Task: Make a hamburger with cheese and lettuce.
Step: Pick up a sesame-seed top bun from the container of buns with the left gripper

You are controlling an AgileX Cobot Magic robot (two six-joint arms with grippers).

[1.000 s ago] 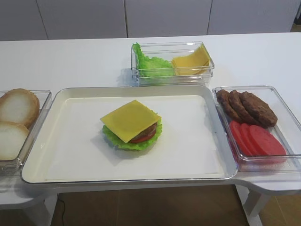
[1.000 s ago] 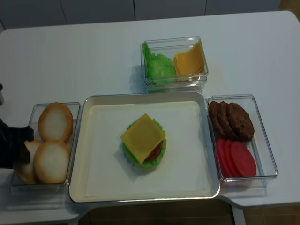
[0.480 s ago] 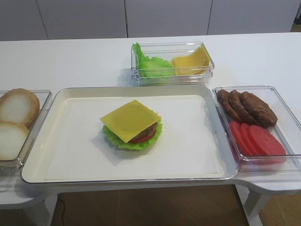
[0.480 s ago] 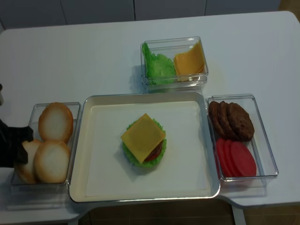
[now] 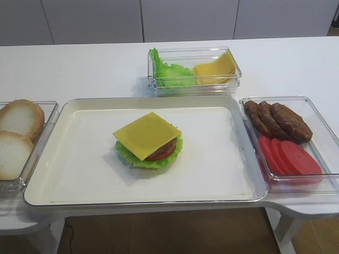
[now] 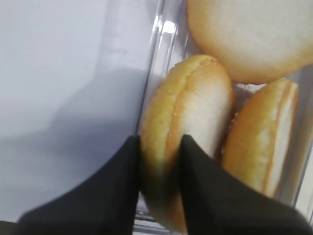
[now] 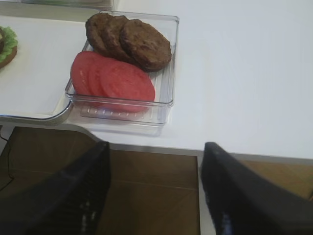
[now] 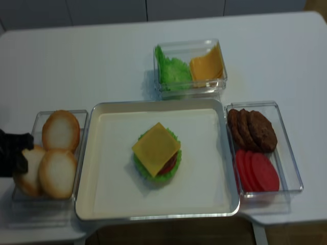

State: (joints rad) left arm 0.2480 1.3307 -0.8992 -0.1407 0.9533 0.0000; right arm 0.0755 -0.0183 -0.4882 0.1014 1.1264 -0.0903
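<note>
One layer is missing from the hamburger point(image 5: 149, 142), which sits near the middle of the tray point(image 5: 69, 174) on the desk point(image 5: 79, 69): the lettuce point(image 5: 127, 156) rings its base, tomato and patty are stacked above it, and the cheese point(image 5: 146, 134) lies on top with its corners jutting out. No bun top is on it yet.

The step in hand is judged to be the fetching of that top. In the left wrist view the left end effector point(image 6: 159, 161) is seen closed on the edge of a bun half point(image 6: 188, 127) standing on its rim in the bun bin point(image 8: 36, 118), with a dark finger pressed against each face. The next move is judged to call for a straight lift clear of the neighbouring buns and the bin wall, a carry over the tray rim, and a level release onto the cheese so that the slice is not dragged askew.

The right end effector point(image 7: 154, 196) is held open and empty past the desk's front edge, near the bin of patties and tomato slices point(image 7: 168, 63).

Compared with a second ago, the left fingers have been drawn in onto the bun, and the gripped half appears shifted slightly in its bin. The burger stack has not been disturbed.
</note>
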